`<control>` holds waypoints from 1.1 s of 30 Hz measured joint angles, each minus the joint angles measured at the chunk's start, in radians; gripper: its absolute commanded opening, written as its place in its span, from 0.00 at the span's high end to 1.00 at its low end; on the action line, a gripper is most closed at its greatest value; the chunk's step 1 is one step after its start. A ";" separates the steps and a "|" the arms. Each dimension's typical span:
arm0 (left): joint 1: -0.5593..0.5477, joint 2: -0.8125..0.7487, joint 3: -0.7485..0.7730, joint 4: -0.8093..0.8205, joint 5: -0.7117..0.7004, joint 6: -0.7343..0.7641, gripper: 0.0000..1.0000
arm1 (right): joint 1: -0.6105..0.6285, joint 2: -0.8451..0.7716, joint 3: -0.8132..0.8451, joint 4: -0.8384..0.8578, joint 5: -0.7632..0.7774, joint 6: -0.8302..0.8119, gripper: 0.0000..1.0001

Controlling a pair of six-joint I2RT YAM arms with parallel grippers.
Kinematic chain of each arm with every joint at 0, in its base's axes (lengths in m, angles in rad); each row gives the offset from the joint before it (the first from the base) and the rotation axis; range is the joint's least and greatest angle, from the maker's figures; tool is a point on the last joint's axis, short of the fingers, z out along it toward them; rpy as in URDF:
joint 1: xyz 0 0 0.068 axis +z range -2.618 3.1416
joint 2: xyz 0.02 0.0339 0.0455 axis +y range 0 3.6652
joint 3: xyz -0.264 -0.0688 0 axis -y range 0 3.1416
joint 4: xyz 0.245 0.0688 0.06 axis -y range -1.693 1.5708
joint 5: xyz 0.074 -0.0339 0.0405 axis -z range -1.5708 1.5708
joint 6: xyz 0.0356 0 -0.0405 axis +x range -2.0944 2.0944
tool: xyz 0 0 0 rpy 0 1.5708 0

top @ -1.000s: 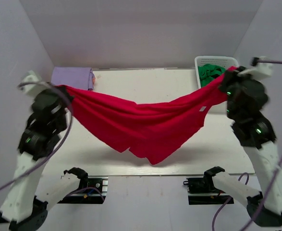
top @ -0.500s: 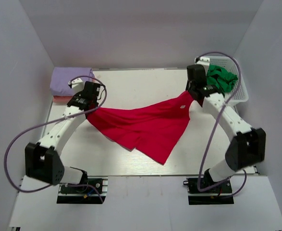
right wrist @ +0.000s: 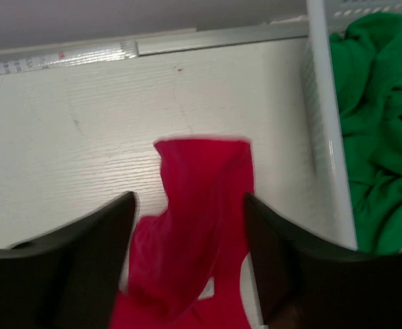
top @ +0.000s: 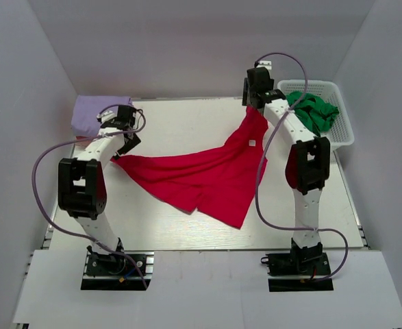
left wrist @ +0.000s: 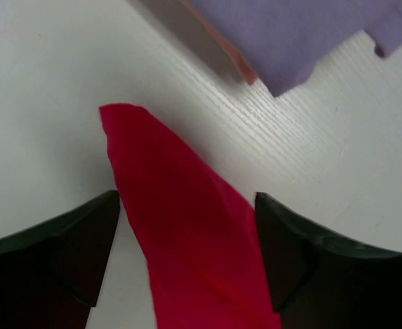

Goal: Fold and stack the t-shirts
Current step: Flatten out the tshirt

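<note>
Tabletop scene, viewed from above and from both wrists. Bright red t-shirt (top: 201, 178) lying opened out across the middle of a white table (top: 187, 120), but far from flat: ridged with creases, lower edge sagging to a point toward the near side, two upper corners drawn out toward the arms.

Left gripper (left wrist: 187, 205): fingers spread wide, pinching nothing, with the red left corner lying loose on the table between them. Right gripper (right wrist: 188, 202): likewise spread, with the right corner loose between its fingers, just beside a white basket (top: 344, 133) holding a crumpled green t-shirt (top: 313, 111). At the far left, a folded lavender t-shirt (top: 94, 113) resting on a peach-orange one (left wrist: 238, 65), near the left gripper but apart from the red cloth.

Probable step in hand: laying the red shirt flat before a first fold. For a clean result:
- Lift both grippers straight up, without dragging the corners back inward.
- Take fresh holds at matching points on each side, then draw outward evenly to smooth the creases.
- Keep the right fingers off the basket wall.
- Keep the red cloth off the lavender stack until fully folded.
</note>
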 measured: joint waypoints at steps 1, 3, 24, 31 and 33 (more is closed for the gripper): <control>0.009 0.021 0.026 -0.011 0.013 -0.001 0.03 | 0.001 0.025 0.032 -0.006 -0.002 0.000 0.10; 0.032 0.046 0.062 -0.029 0.042 -0.010 0.00 | 0.006 0.043 0.060 -0.039 -0.015 -0.010 0.10; 0.291 -0.120 -0.334 0.243 0.273 -0.082 0.18 | 0.205 -0.815 -1.019 -0.085 -0.476 0.196 0.10; 0.315 -0.111 -0.373 0.402 0.282 -0.080 0.41 | 0.260 -0.871 -1.142 -0.111 -0.515 0.296 0.10; 0.321 -0.092 -0.374 0.439 0.293 -0.077 0.56 | 0.275 -0.871 -1.144 -0.107 -0.511 0.319 0.10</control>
